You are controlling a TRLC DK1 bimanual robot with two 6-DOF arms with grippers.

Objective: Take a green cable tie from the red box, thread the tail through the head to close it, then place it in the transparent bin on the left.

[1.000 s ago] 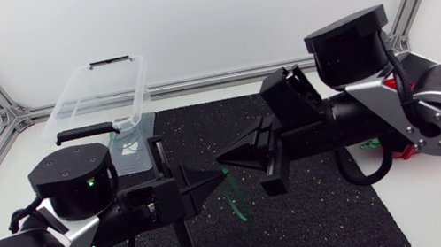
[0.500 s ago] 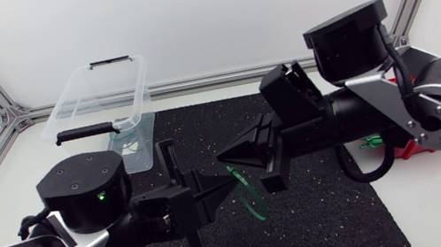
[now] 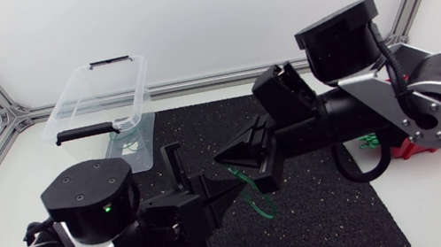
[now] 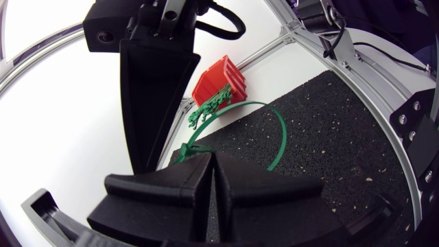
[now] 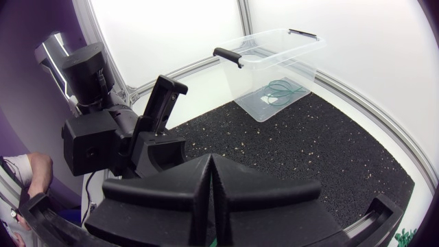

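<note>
At 10 o'clock on the worktop (image 3: 21, 166) the transparent bin (image 3: 74, 107) is seen, with a few green ties (image 3: 123, 145) lying in its near end. The left gripper (image 3: 234, 185) is held over the middle of the black mat (image 3: 327, 222), its fingers pressed together on the head end of a green tie (image 4: 188, 150), which curves away from their tips in an open loop above the mat. The right gripper (image 3: 224, 155) is placed just beside it at 12 o'clock, tip to tip, fingers closed flat together; nothing can be made out between them. At 3 o'clock the red box (image 3: 406, 149) is largely hidden behind the right arm, with spare ties (image 4: 209, 110) spilling from it.
</note>
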